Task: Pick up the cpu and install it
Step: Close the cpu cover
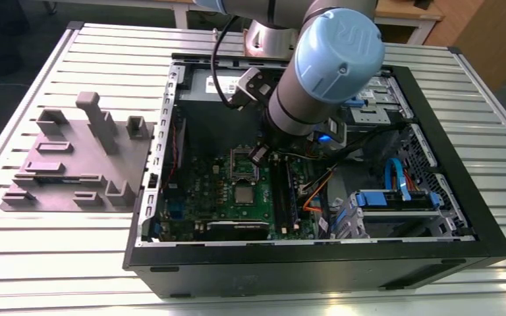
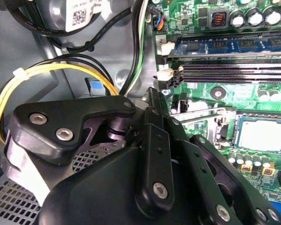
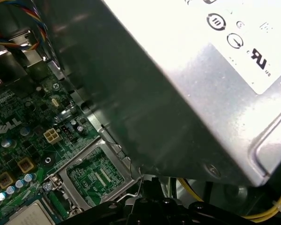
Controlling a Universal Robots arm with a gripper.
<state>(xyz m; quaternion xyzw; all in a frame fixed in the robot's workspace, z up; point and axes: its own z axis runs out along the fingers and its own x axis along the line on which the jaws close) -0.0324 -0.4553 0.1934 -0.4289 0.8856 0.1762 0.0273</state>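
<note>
The cpu (image 1: 245, 195) is a small silvery square lying flat in its socket on the green motherboard (image 1: 205, 197) inside the open computer case. It also appears as a pale square (image 2: 264, 133) in the second wrist view and at the picture's edge (image 3: 28, 216) in the first wrist view. The silver socket frame (image 3: 96, 176) stands flipped open beside it, on the power-supply side. My gripper (image 1: 260, 156) hangs over the board just past that open frame, apart from the cpu. Its black linkage (image 2: 152, 101) hides what lies at its tip.
A grey-mauve block with upright posts (image 1: 77, 158) sits on the slatted table at the exterior view's left. The metal power supply (image 3: 201, 70) looms close by the wrist. Memory slots (image 2: 234, 70), yellow cables (image 2: 18, 89) and a drive cage with blue parts (image 1: 394, 197) crowd the case.
</note>
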